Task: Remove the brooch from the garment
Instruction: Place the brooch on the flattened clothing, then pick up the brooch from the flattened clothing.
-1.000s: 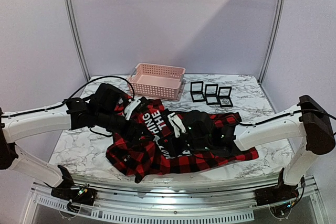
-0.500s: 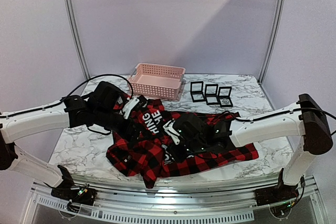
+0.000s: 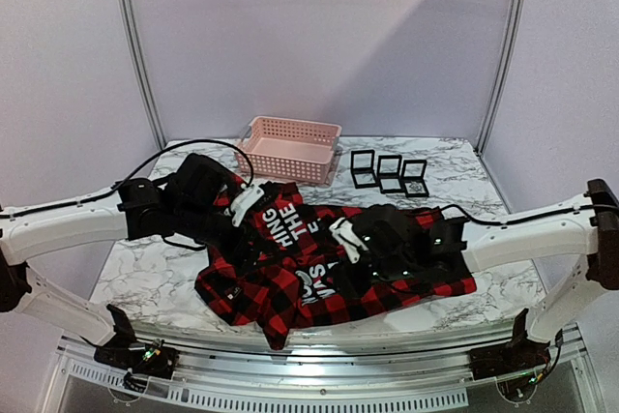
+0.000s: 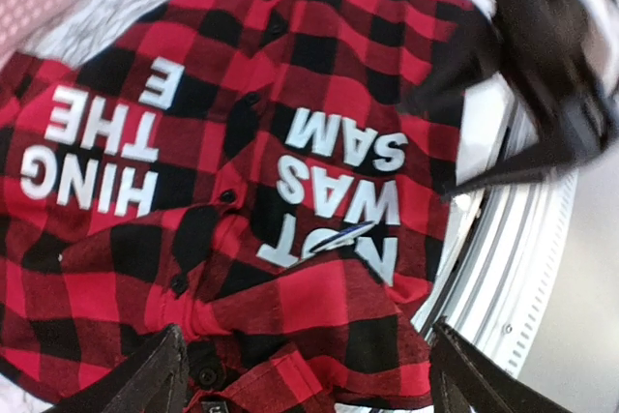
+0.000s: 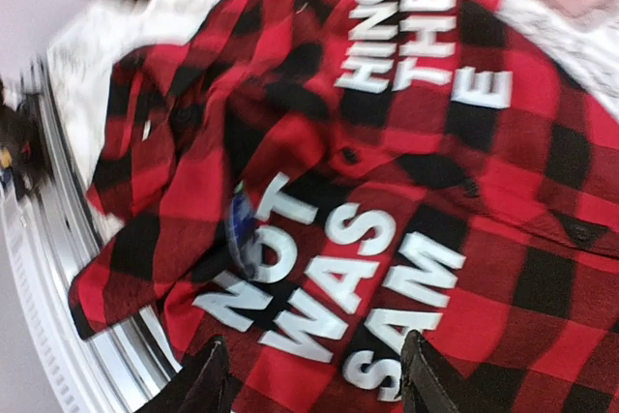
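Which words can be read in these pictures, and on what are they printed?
"HING THE E": white block letters on the plaid shirt, beside its buttons.
"NOT WAS SAM": the lower lettering on the same shirt.
Nothing else can be read.

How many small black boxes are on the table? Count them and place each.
3, in a row right of the pink basket: left box, middle box, right box. The shirt may hide others.
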